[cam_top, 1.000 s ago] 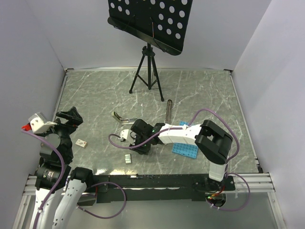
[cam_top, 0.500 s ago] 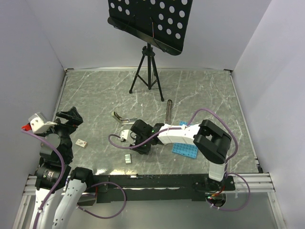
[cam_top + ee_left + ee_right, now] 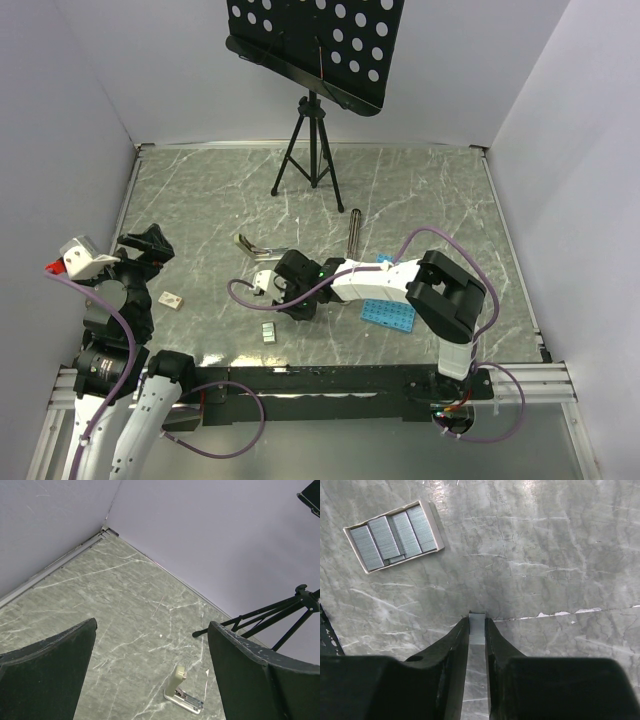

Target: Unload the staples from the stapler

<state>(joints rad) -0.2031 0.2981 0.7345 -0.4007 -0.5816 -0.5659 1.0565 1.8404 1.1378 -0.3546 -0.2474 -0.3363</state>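
Jaws of the right gripper [image 3: 477, 624] are closed on a narrow metal strip [image 3: 476, 632], low over the table [image 3: 420, 200], just in front of the stapler [image 3: 252, 246]. That stapler lies opened in a V, one arm standing up. A small tray of staple blocks sits further in front of the stapler, apart from it. A small cream box lies to the stapler's left. Well left of the stapler, the left gripper [image 3: 150, 675] hangs wide open, holding nothing. A dark rod [image 3: 355, 228] lies to the stapler's right.
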